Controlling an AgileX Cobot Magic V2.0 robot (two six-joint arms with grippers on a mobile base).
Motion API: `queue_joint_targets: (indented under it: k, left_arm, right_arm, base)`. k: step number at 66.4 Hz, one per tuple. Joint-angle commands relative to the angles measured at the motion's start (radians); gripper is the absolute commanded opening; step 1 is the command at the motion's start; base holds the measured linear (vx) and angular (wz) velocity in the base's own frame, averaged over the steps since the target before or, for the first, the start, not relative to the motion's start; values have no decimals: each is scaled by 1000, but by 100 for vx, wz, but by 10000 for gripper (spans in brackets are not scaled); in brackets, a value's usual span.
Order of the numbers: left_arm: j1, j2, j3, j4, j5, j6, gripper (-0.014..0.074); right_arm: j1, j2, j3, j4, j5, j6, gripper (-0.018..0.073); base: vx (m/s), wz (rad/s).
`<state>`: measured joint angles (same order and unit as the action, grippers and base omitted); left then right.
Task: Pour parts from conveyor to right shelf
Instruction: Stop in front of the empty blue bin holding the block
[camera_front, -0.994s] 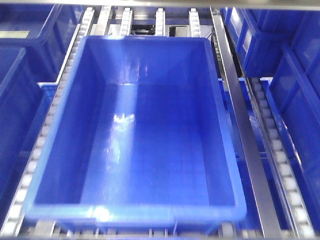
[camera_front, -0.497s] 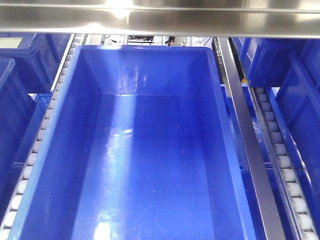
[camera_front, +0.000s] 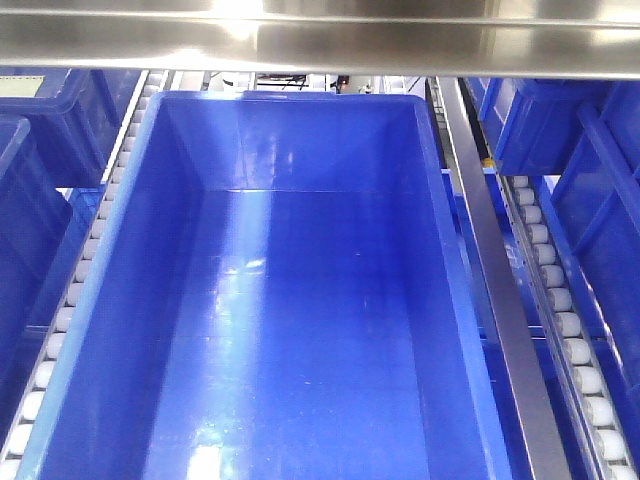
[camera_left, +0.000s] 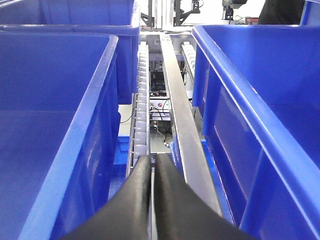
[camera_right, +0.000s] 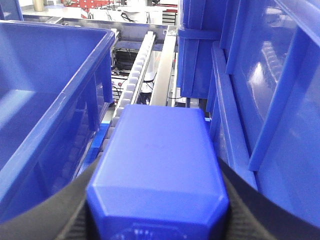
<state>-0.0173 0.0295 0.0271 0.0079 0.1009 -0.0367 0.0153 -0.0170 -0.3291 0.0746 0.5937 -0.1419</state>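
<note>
In the right wrist view a bright blue boxy part fills the lower middle, and my right gripper is shut on it, a black finger on each side. It hangs over a roller rail of the right shelf, between blue bins. My left gripper is shut with nothing in it, its black fingers pressed together above a roller rail and steel bar. In the front view a large blue bin sits on the shelf's rollers; neither gripper shows there.
A steel crossbeam spans the top of the front view. A steel rail and white rollers run to the right of the bin. Bins flank the left gripper and the right gripper.
Since a short while ago the front view has closed in on the big bin, and the steel crossbeam has come into the top. Over the last half second almost nothing moved.
</note>
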Motion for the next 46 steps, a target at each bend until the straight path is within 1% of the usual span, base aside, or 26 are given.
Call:
queue_joint_targets:
  k: [1,12,19,28,35,41,46]
  left_arm:
    - [-8,16,-20,-8,-79,-8,-6]
    - [-8,16,-20,-8,-79,-8,-6]
    - [-8,16,-20,-8,-79,-8,-6]
    - [-8,16,-20,-8,-79,-8,-6]
    - [-8,16,-20,-8,-79,-8,-6]
    - [-8,16,-20,-8,-79,-8,-6]
    - [-8,16,-20,-8,-79,-8,-6]
  right_arm:
    - [-8,17,-28,-1,-83,-9,-4]
    - [-8,17,-28,17,-83,-5,-4]
    - [-8,17,-28,70,-83,-5,-4]
    - [-8,17,-40,166,-91,-6,-4]
    - [-8,48,-73,146,-66,-9,-4]
    - [-8,131,-127,129,-25,-10,-4]
    - [16,190,-174,131,-16,-10,-4]
  base:
    - [0,0]
    - [0,0]
    - [0,0]
    - [0,0]
    - [0,0]
    - [0,0]
    - [0,0]
